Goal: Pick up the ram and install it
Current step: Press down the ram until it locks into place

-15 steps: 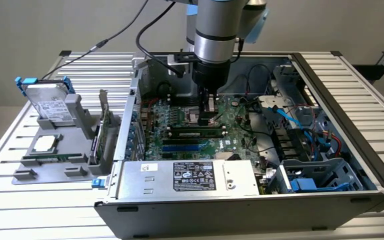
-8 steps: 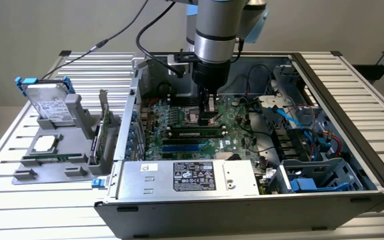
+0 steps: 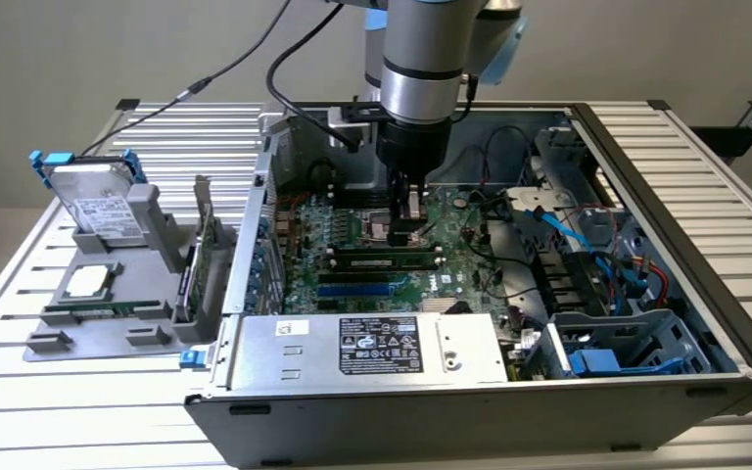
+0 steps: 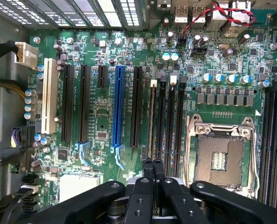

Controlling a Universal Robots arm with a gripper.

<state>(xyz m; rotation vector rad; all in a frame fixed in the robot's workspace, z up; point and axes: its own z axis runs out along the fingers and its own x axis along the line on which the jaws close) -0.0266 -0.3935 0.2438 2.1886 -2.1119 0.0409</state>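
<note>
Now, operator, your view: pincer [image 3: 406, 233] shut, fingers pressed together, nothing between them, low over motherboard [image 3: 350, 230] inside open computer case [image 3: 689, 294] on bench [image 3: 36, 421]. Ram [image 3: 383, 260] sits in memory slot beside processor socket [image 4: 220, 156]: long narrow green stick, dark chips along face. On wrist view, ram [image 4: 152, 121] shows edge-on as thin strip in slot nearest expansion slots, and pincer [image 4: 153, 163] tips hang at one end. Contact with stick: you cannot tell.
</note>
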